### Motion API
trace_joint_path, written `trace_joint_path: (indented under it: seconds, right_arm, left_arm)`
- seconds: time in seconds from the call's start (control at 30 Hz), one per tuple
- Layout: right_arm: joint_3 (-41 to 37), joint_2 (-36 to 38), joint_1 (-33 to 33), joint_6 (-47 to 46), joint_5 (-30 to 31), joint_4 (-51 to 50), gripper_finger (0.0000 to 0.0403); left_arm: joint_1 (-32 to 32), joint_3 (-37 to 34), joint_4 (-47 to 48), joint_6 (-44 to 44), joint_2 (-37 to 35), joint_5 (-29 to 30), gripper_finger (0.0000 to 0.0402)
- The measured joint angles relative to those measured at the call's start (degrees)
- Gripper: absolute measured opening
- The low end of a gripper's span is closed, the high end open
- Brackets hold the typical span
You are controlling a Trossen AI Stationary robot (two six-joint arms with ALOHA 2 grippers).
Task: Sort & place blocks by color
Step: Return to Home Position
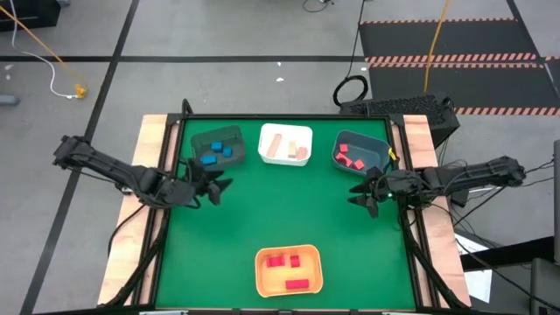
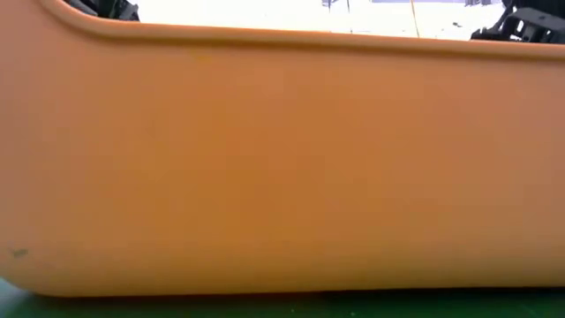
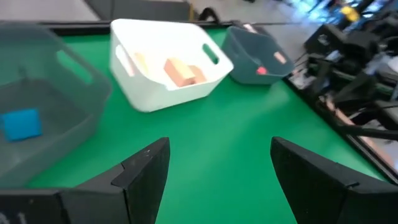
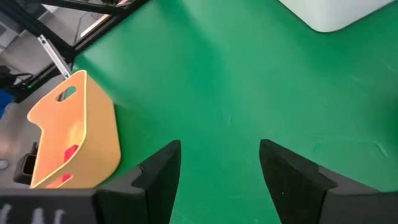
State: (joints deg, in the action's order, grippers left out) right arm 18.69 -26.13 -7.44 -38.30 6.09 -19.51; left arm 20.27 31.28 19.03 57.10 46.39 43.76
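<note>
Blue blocks [image 1: 216, 153] lie in a translucent grey bin [image 1: 216, 144] at the far left, one of them [image 3: 22, 123] also in the left wrist view. Tan blocks [image 1: 289, 147] sit in a white bin [image 3: 165, 62]. Red blocks [image 1: 352, 157] lie in a dark bin [image 1: 360, 153] at the far right. More red blocks [image 1: 287, 267] lie in an orange bin [image 1: 289, 269] near the front edge. My left gripper [image 1: 214, 186] [image 3: 219, 155] hovers open just in front of the grey bin. My right gripper [image 1: 363, 194] [image 4: 221, 155] hovers open in front of the dark bin. Neither has anything between its fingers.
The orange bin's wall [image 2: 282, 159] fills the low view. Bare green mat [image 1: 284, 206] lies between the two grippers and the orange bin. Wooden side rails [image 1: 153, 149] border the table. The right arm [image 3: 354, 68] shows in the left wrist view.
</note>
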Motion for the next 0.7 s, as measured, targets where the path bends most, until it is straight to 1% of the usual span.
trace_joint_path:
  seconds: [0.13,0.33,0.43,0.6,0.7]
  right_arm:
    - [-1.11,0.26,0.79,0.0,-0.04,1.32,0.0208]
    - [-3.6,0.26,1.13,-0.04,-0.09,5.21,0.0208]
    - [-4.89,0.26,1.13,-1.45,-0.11,6.29,0.0208]
    - [-8.48,0.24,1.11,-4.15,-0.16,10.64,0.0208]
    - [-10.97,0.26,1.11,-5.41,-0.28,14.7,0.0208]
  left_arm:
    - [0.0,-4.46,-11.49,-6.39,0.02,-0.25,0.028]
    - [0.0,-12.05,-32.72,-16.49,0.02,-0.46,0.028]
    - [0.0,-15.72,-41.32,-19.52,0.02,-0.7,0.028]
    - [0.0,-20.77,-50.18,-19.71,0.02,-0.74,0.028]
    - [0.0,-22.86,-53.13,-19.69,0.02,-0.8,0.028]
